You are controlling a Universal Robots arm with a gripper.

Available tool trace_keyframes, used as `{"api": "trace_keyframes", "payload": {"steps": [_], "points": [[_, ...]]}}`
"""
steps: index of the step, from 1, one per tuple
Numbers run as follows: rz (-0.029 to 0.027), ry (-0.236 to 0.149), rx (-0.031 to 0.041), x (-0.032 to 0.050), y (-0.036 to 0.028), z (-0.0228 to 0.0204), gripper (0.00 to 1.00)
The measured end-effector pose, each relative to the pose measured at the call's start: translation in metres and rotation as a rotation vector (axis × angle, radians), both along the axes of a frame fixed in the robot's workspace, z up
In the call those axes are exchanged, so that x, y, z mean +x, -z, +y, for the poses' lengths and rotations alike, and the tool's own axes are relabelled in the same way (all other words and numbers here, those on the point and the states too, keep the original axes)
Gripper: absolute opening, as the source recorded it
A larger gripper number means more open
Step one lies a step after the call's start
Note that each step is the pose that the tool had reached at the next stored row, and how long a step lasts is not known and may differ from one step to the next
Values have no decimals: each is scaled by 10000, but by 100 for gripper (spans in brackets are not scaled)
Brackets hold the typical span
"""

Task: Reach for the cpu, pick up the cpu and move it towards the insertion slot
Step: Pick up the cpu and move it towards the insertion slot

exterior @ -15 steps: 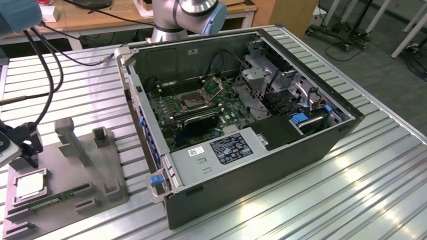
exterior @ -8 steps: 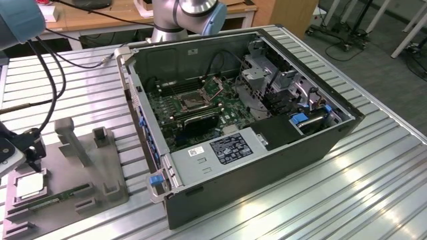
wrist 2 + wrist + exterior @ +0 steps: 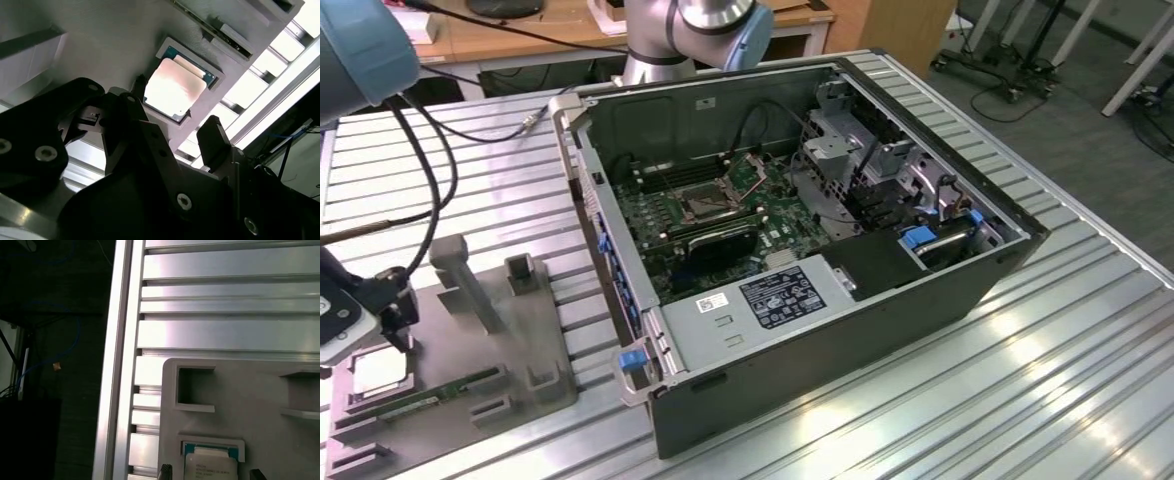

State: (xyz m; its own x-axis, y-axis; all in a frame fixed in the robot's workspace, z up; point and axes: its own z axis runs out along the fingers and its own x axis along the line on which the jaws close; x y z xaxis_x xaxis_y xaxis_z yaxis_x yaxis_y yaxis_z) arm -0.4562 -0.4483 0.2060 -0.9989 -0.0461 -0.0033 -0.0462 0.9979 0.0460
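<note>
The cpu [image 3: 379, 373] is a pale silvery square plate lying flat in a recess of the grey tray [image 3: 534, 330] at the exterior view's lower left. My gripper [image 3: 390, 330] hangs just above it, open, nothing between the fingers. In the second wrist view the two dark fingertips [image 3: 214, 134] straddle the cpu [image 3: 175, 87] without touching it. In the first wrist view the cpu [image 3: 210, 465] lies between the two tips of the gripper [image 3: 210, 474]. The insertion slot [image 3: 704, 206] is a dark square socket with a metal frame on the board inside the open case.
The open black computer case [image 3: 854, 320] stands mid-table, to the exterior view's right of the tray. A green memory stick [image 3: 424, 398] lies in the tray near the cpu. Upright grey posts [image 3: 464, 280] rise from the tray. Cables [image 3: 434, 170] trail from the arm over the ribbed metal table [image 3: 1067, 380].
</note>
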Motion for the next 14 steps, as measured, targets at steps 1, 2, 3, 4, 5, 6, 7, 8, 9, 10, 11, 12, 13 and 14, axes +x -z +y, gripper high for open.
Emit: {"api": "trace_keyframes", "payload": {"steps": [1, 2, 3, 4, 5, 6, 7, 8, 9, 10, 11, 12, 13, 14], "points": [[1, 4, -1, 0, 19, 0, 68], [2, 6, -1, 0, 36, 0, 68], [0, 6, 0, 0, 54, 0, 68], [0, 7, 0, 0, 73, 0, 68], [1, 8, 0, 0, 90, 0, 68], [0, 9, -1, 0, 106, 0, 68], [0, 10, 0, 0, 119, -1, 68], [2, 10, -1, -1, 128, -3, 68], [1, 9, -2, -1, 136, -5, 68], [0, 10, -8, 0, 144, -5, 68], [-1, 10, -20, 1, 152, -6, 68], [0, 10, -30, 0, 160, -7, 68], [0, 10, -39, 1, 168, -7, 68], [0, 11, -48, 0, 175, -7, 68]]}}
